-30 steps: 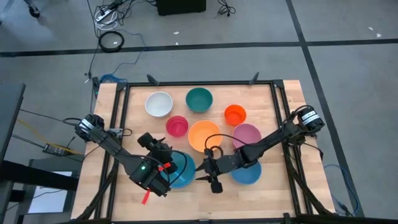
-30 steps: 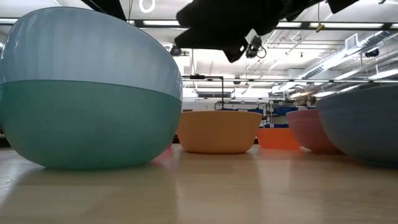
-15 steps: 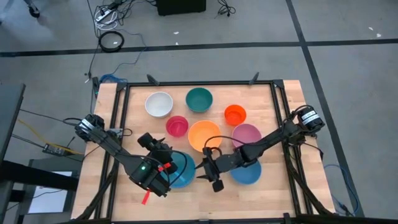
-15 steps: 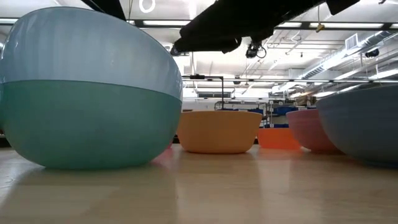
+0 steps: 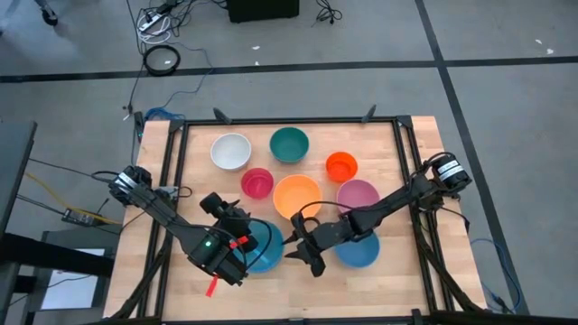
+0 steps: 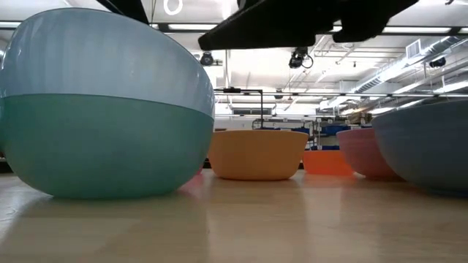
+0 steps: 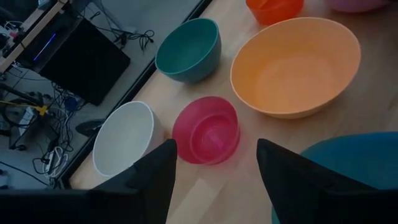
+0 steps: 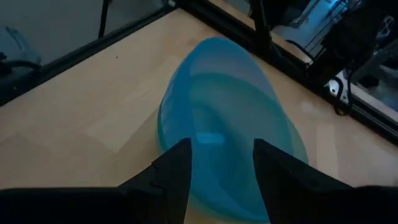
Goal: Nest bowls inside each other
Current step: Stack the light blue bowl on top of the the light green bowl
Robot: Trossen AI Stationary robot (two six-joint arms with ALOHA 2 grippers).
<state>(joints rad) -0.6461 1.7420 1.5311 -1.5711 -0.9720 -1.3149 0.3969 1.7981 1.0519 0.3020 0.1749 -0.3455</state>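
Movement is all on the right: right gripper (image 5: 310, 260), jaws open and empty, has turned almost in place by the near-left blue-over-teal bowl pair (image 5: 262, 246); left gripper (image 5: 237, 236), open too, still hovers there; orange-yellow bowl (image 5: 296, 197) and others lie unnested, so stacking has barely begun.

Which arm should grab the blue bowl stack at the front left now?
Probably the right. Its claw is open and pointed straight at the tilted blue bowl stack, just off its rim. The left claw, also open, hangs above that stack but faces the pink bowl and white bowl.
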